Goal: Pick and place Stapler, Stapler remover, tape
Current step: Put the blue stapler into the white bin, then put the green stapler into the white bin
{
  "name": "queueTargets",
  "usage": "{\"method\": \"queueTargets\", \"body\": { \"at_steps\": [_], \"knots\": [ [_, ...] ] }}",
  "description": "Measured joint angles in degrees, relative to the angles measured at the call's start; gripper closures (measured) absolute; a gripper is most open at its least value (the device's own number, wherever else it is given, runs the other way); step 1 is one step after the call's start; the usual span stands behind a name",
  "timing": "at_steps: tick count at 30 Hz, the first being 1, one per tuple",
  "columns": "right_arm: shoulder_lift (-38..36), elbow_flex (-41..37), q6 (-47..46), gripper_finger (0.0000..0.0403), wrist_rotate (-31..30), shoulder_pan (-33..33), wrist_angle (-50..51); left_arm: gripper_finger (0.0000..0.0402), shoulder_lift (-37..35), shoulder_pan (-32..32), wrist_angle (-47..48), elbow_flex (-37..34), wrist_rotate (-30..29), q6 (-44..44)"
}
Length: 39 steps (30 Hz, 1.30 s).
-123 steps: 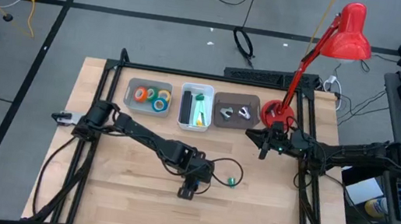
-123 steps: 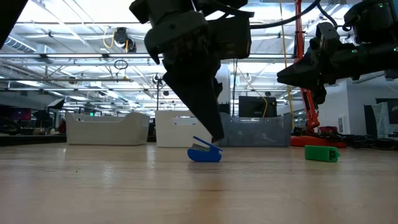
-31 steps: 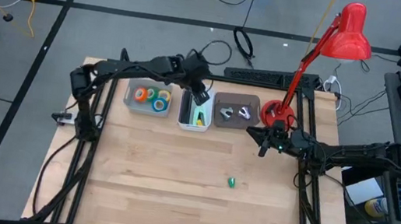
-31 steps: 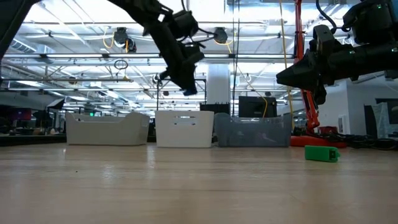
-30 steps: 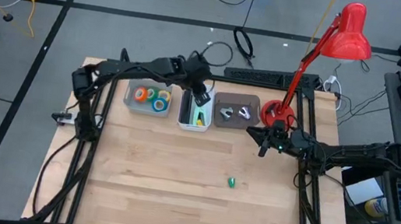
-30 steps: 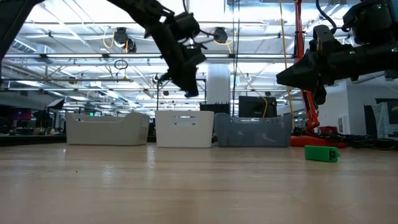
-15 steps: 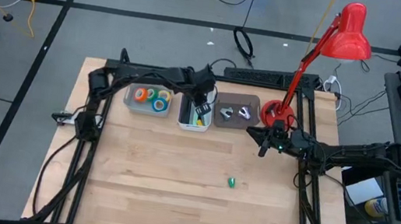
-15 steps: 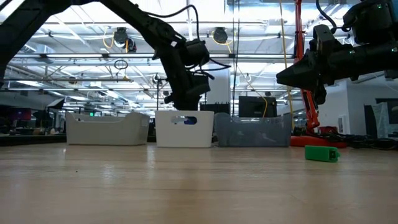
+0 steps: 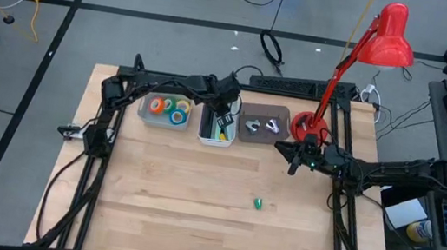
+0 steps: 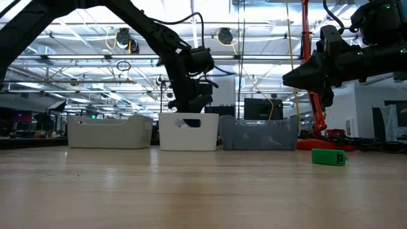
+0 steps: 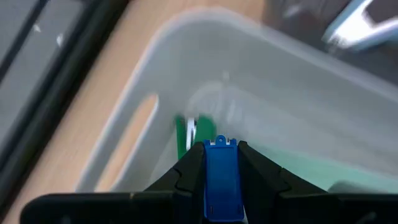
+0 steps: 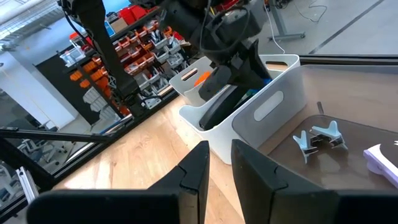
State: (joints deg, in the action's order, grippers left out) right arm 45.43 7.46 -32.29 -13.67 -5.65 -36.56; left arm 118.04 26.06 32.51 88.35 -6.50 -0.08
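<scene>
Left end effector (image 11: 221,186) was down inside the white middle bin (image 9: 218,121), fingers clamped on a blue stapler (image 11: 221,177), presumably to lower it beside the green stapler (image 11: 184,135) already there rather than drop it. Tape (image 9: 169,108) rolls sat in the left bin (image 9: 148,97); staple removers (image 9: 260,126) in the dark tray (image 9: 282,113). Right end effector (image 12: 214,163) waited near the lamp base, fingers narrow, empty. A green stapler (image 9: 257,203) lay on the open counter (image 9: 160,204). Bin wall hid the blue stapler's lower end; contact with the floor possibly made, unclear

left tool (image 11: 221,163) clamped, right arm aside
</scene>
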Motion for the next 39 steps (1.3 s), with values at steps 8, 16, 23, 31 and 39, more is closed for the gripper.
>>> {"method": "queueTargets", "body": {
  "at_steps": [8,16,23,31,39],
  "knots": [
    [0.0,0.0,0.0,0.0344,0.0,0.0,0.0,0.0323,0.5,0.3,-0.1,0.0,0.0,0.2],
    [0.0,0.0,0.0,0.0344,0.0,0.0,0.0,0.0284,0.5,0.3,-1.2,0.0,-0.1,0.8],
    [0.0,0.0,0.0,0.0344,0.0,0.0,0.0,0.0222,0.5,0.3,-1.3,0.0,-0.1,1.7],
    [0.0,0.0,0.0,0.0344,0.2,0.0,0.0,0.0191,-3.0,0.0,0.3,0.0,0.5,1.8],
    [0.0,0.0,-0.2,0.0344,0.2,0.0,-0.1,0.0190,-11.2,-5.0,2.5,0.0,6.9,-1.9]
  ]
}}
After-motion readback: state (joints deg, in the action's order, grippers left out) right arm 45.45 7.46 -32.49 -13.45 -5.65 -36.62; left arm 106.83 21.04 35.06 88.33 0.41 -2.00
